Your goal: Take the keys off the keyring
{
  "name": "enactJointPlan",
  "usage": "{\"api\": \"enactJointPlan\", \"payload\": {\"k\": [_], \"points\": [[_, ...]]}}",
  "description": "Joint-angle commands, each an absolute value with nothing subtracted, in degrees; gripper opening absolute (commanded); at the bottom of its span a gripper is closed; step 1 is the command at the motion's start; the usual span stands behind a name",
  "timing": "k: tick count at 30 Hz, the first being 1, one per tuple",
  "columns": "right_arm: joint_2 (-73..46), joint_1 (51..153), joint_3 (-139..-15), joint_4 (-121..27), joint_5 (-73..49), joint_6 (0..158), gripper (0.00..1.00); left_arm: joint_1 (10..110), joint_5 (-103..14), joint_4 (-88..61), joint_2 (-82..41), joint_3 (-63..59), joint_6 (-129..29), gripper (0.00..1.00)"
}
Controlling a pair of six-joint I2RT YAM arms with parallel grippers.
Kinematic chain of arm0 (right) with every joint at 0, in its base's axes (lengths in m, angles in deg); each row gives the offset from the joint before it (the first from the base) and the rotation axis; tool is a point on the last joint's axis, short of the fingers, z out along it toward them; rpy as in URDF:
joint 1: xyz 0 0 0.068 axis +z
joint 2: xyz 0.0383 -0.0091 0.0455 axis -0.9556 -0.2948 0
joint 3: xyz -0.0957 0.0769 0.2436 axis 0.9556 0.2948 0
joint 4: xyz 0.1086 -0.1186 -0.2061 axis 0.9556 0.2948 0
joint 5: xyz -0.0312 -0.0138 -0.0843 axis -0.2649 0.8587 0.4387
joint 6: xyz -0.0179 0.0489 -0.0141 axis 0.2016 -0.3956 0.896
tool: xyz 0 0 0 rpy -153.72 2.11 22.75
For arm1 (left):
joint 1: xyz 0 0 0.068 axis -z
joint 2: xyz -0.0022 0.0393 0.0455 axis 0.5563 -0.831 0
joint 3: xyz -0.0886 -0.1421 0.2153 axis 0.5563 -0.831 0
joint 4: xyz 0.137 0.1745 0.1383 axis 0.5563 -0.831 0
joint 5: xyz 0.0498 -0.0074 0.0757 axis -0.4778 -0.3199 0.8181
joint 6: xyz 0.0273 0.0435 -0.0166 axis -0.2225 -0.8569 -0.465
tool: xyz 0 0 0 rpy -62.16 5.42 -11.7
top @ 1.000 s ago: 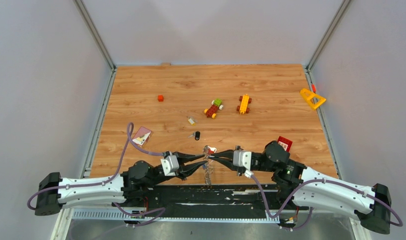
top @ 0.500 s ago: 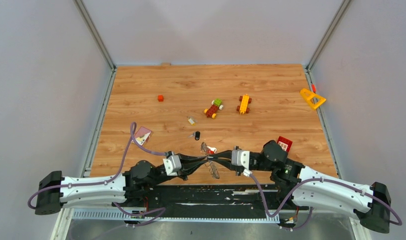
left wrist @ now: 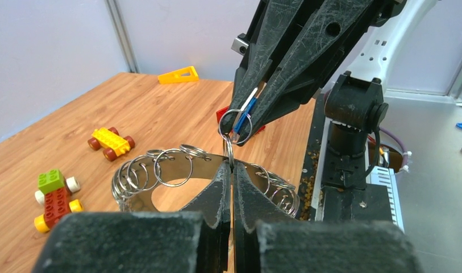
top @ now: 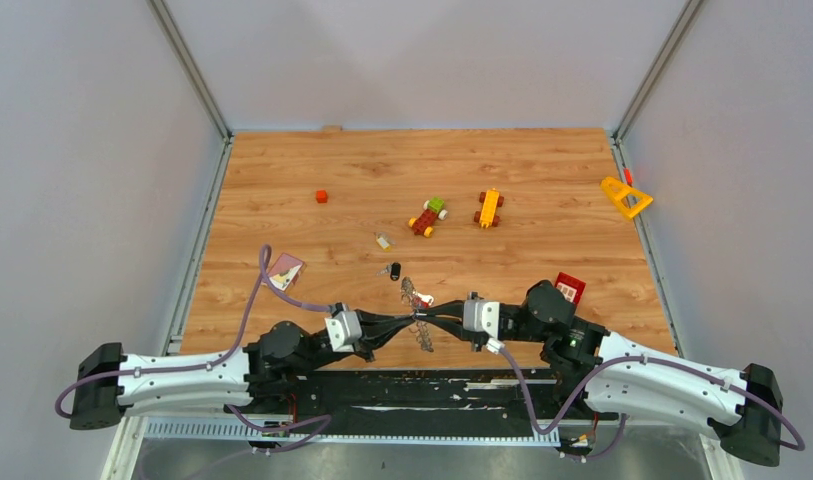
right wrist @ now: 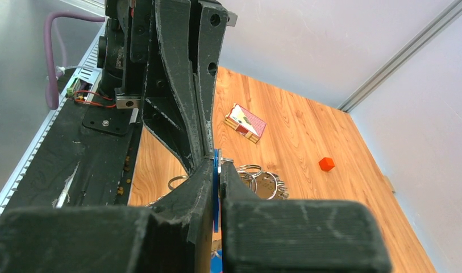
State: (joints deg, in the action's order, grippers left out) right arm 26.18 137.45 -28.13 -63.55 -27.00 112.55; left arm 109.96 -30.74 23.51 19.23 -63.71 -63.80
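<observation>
I have the left gripper (left wrist: 232, 166) pinched shut on the keyring (left wrist: 163, 173) rim. Just above its tips, the right gripper (left wrist: 238, 135) clamps a blue key (left wrist: 242, 114).

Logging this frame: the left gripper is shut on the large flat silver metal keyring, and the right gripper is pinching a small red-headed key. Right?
Not quite. The small key pinched in the right gripper has a blue head, not a red one; the left wrist view shows it. The rest stands: the left gripper is shut on the large flat silver metal keyring.
</observation>
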Motion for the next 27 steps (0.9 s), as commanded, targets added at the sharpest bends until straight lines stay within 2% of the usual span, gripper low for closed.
{"api": "enactJointPlan", "payload": {"k": [1,10,18,27], "points": [[27.19,137.86,-29.25,-64.25,-28.65,113.05,0.0,109.83,-26.23,22.59,21.86,-62.29,-64.65,0.0],[27.49,137.74,-30.08,-59.85,-27.21,114.8,0.0,109.83,-22.38,7.27,25.04,-56.78,-67.95,0.0],[25.82,137.83,-31.35,-58.36,-25.55,115.12,0.0,109.83,-19.4,-11.73,18.92,-45.54,-71.67,0.0],[24.17,137.85,-32.07,-58.51,-25.63,114.83,0.0,109.83,-18.47,-19.17,11.78,-39.71,-73.76,0.0]]}}
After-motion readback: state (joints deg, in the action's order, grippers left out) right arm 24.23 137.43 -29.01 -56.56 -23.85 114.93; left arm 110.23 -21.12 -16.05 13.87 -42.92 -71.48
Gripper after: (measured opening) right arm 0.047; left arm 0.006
